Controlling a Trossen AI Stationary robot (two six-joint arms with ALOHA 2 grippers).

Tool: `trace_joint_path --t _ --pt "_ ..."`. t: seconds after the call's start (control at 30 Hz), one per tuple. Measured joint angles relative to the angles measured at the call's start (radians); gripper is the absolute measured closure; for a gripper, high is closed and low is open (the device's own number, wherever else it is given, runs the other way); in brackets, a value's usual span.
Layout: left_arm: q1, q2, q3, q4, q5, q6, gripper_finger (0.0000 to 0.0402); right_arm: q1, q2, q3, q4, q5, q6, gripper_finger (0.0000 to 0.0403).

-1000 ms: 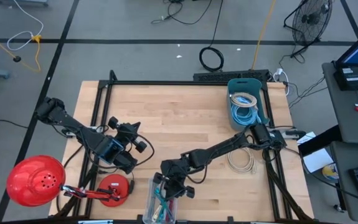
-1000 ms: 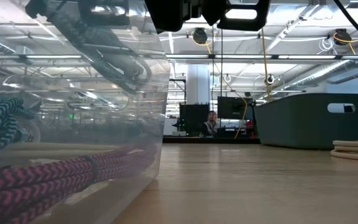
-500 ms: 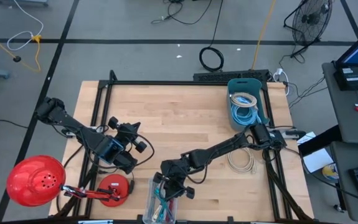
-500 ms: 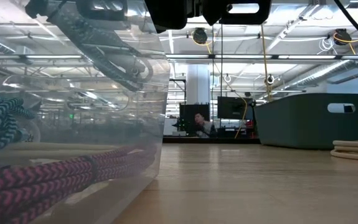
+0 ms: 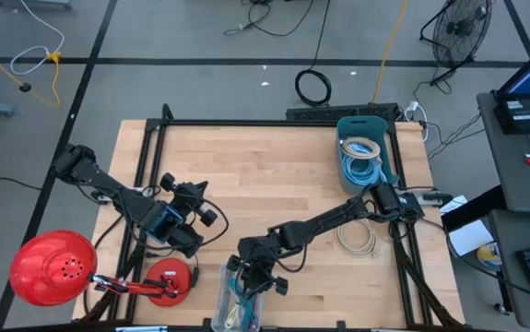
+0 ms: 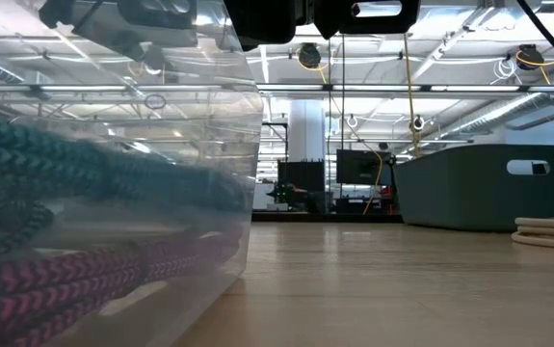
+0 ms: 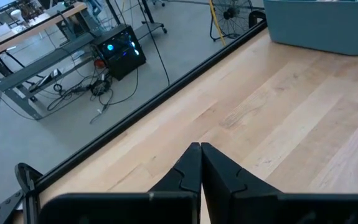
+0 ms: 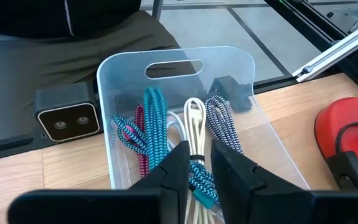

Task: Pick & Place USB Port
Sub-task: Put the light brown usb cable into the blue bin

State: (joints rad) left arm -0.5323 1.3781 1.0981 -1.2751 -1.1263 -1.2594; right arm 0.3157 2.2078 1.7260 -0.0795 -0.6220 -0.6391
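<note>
clear plastic bin w/ cables, right pincer above, parted

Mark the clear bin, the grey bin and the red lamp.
clear bin (image 8: 176, 70): right wrist view, on its handle wall.
grey bin (image 6: 469, 188): low view, on its side wall.
red lamp (image 5: 51, 266): high view, on its shade.
</note>
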Motion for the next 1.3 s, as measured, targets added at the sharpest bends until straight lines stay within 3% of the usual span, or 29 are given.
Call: trace_joint_path --t 0.23,0.43,0.57,0.7,0.87,1.07,1.3 --pt "0.000 0.000 0.000 0.000 0.000 0.000 0.0397 0.003 0.000 -0.001 0.016 -0.006 0.008 0.0326" --pt "0.000 0.000 0.000 -0.004 0.001 -0.001 0.0388 0.023 -0.070 -0.001 0.105 0.029 0.124 0.0325" --pt "0.000 0.000 0.000 -0.004 0.002 -0.002 0.0399 0.029 -0.147 -0.001 0.041 0.166 0.224 0.0320" --pt "0.000 0.000 -0.012 -0.004 0.009 -0.006 0.0387 0.034 -0.240 -0.014 -0.169 0.311 0.280 0.0313" --pt "0.000 0.000 -0.039 -0.004 0.028 -0.008 0.0389 0.075 -0.379 -0.063 -0.499 0.599 0.427 0.0296" --pt "0.000 0.000 -0.043 -0.003 0.028 -0.019 0.0393 0.139 -0.569 -0.179 -0.793 0.923 0.743 0.0260" --pt "0.001 0.000 -0.043 0.007 0.027 -0.029 0.0385 0.210 -0.781 -0.518 -0.811 1.013 1.116 0.0214"
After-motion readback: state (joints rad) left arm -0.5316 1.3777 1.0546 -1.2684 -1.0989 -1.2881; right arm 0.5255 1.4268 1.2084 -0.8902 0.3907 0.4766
